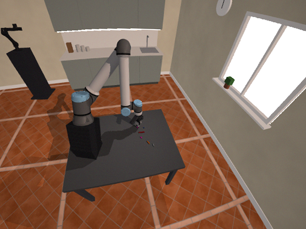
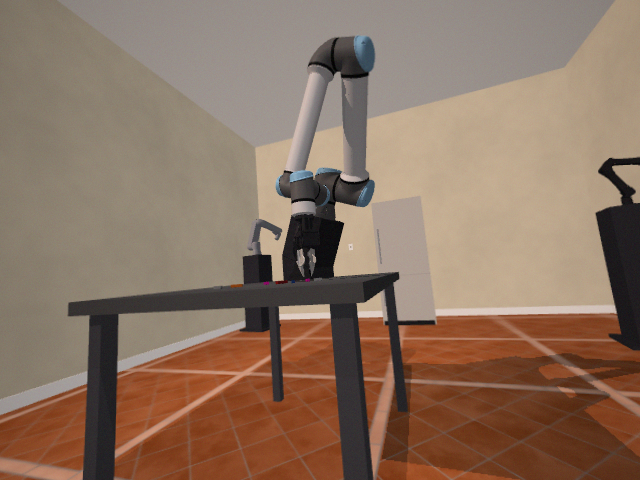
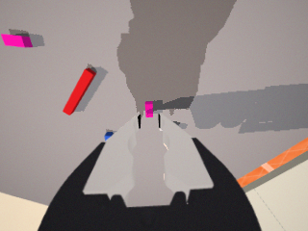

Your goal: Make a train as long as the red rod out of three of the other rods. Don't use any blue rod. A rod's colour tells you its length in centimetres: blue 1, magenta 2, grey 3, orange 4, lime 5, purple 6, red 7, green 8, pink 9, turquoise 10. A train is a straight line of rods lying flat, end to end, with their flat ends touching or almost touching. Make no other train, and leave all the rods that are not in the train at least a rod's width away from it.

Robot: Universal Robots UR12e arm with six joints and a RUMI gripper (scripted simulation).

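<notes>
My gripper (image 1: 137, 125) (image 2: 308, 275) (image 3: 149, 115) is slightly open and empty, low over the table. A magenta rod (image 3: 149, 109) (image 2: 307, 280) lies on the table just beyond the fingertips. A second magenta rod (image 1: 140, 137) (image 3: 17, 40) (image 2: 266, 283) lies beyond the red rod (image 1: 141, 131) (image 3: 79, 91) (image 2: 280, 282). An orange rod (image 1: 148, 142) (image 2: 236, 285) and a grey rod (image 1: 153, 144) (image 2: 217, 287) lie farther off, apart. Another grey rod (image 2: 317, 279) (image 3: 182, 125) lies near the right finger, partly hidden in the wrist view.
A small blue rod (image 1: 143, 127) (image 3: 109, 136) lies between the gripper and the red rod's side of the table (image 1: 115, 158). The arm's shadow falls across the table around the near magenta rod. A table edge shows at the right of the wrist view.
</notes>
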